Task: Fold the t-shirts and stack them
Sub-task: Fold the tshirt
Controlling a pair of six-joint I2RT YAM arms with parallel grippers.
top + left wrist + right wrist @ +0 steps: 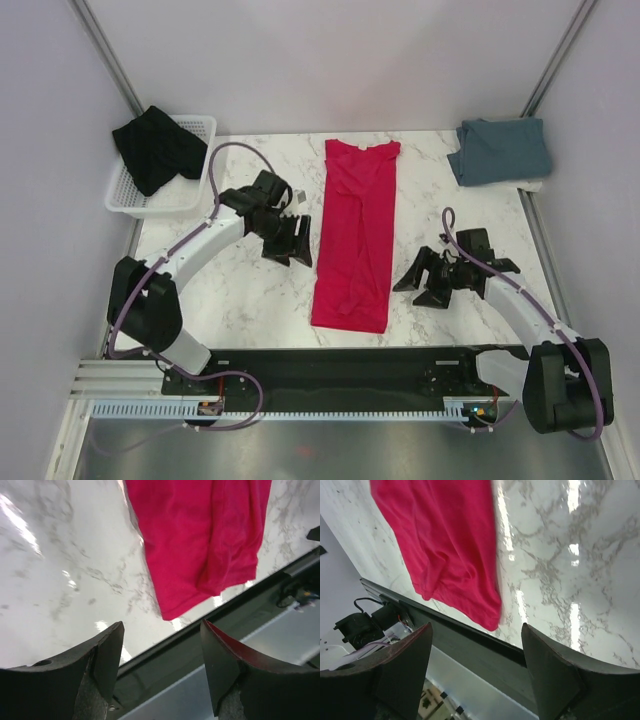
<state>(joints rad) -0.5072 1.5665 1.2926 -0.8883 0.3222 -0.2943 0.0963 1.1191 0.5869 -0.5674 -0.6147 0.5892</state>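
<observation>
One spread left gripper [289, 257], one spread right gripper [418, 290] — red t-shirt [355, 235] between, untouched.

White marble table [250, 290] enclosed by pale walls [330, 60].

Bright, even light from overhead is flooding the glossy white marble-patterned desk [250, 290], leaving only faint, soft-edged shadows in the top view. In both wrist views white glare streaks are flaring across the desk's polished surface. The right edge of the crimson red cloth t-shirt [445, 545] is looking smeared and blurred in the right wrist view.
</observation>
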